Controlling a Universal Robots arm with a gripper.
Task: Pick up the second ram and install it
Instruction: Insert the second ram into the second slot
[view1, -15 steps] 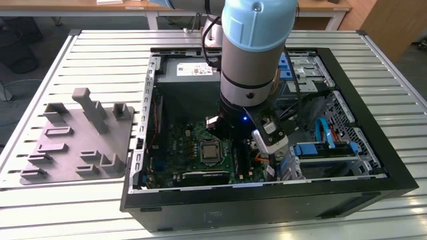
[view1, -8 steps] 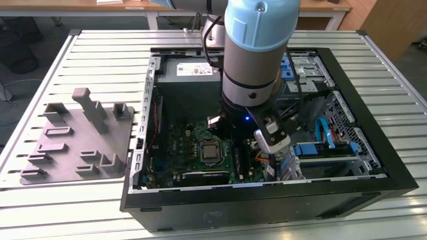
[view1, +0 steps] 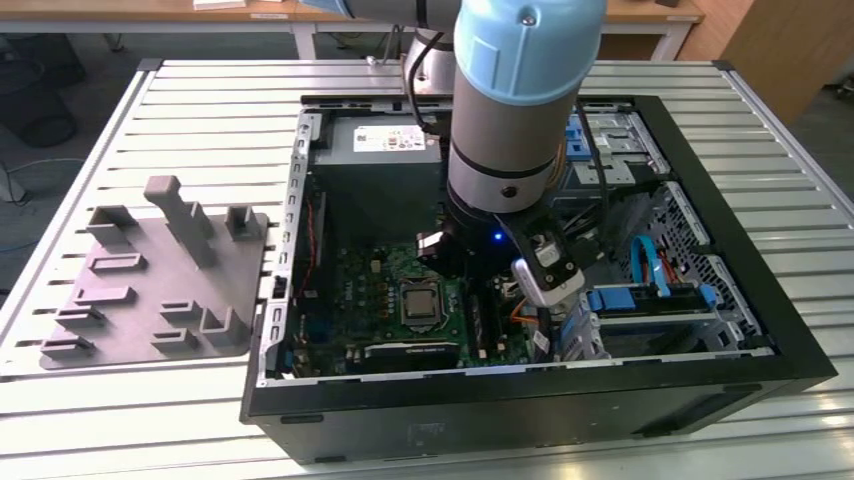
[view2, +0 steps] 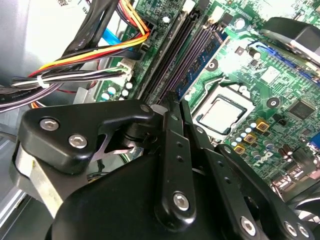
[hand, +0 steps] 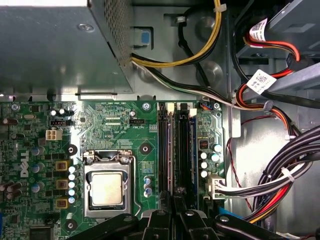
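A slatted white metal table (view1: 160, 110) is seen in the exterior view. Behind it, a wooden desk (view1: 147, 12) with white legs is set. A wooden cabinet (view1: 781, 40) is placed at the exterior view's right.

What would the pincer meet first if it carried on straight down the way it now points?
Most likely the memory slots on the motherboard, beside the processor. The pincer sits directly over those slots in both wrist views, though the remaining gap is hard to judge.

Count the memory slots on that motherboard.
4 memory slots lie side by side in one parallel bank on the motherboard, beside the processor socket. In the first wrist view, the gripper covers one end of the bank.
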